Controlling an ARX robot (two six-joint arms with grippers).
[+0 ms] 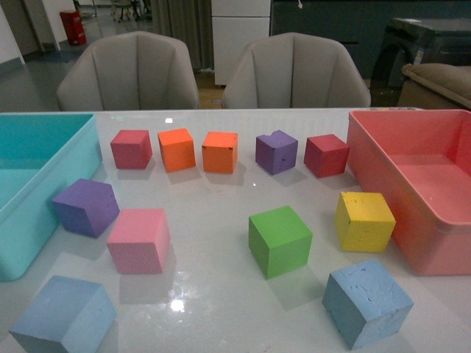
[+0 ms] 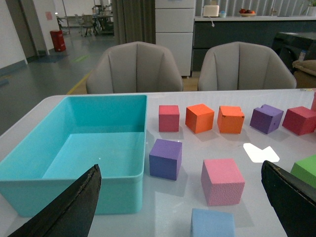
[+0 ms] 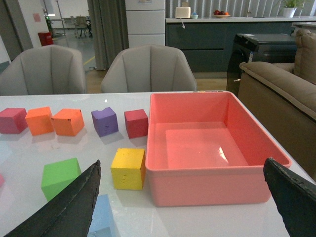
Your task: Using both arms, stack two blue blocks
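Held nothing in wide-open right gripper (image 3: 182, 163) or left gripper (image 2: 180, 169); both hung still, well clear of the pink cube (image 2: 222, 181) and 2 blue blocks (image 1: 366, 303).

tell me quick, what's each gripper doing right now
Left gripper: open, holding nothing.
Right gripper: open, holding nothing.

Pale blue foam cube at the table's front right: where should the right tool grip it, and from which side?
Take the pale blue foam cube by two opposite side faces, coming down from above. It sits flat but turned at an angle, so the open right tool would likely need rotating to match. The green foam cube and yellow foam cube stand apart from it, leaving finger room.
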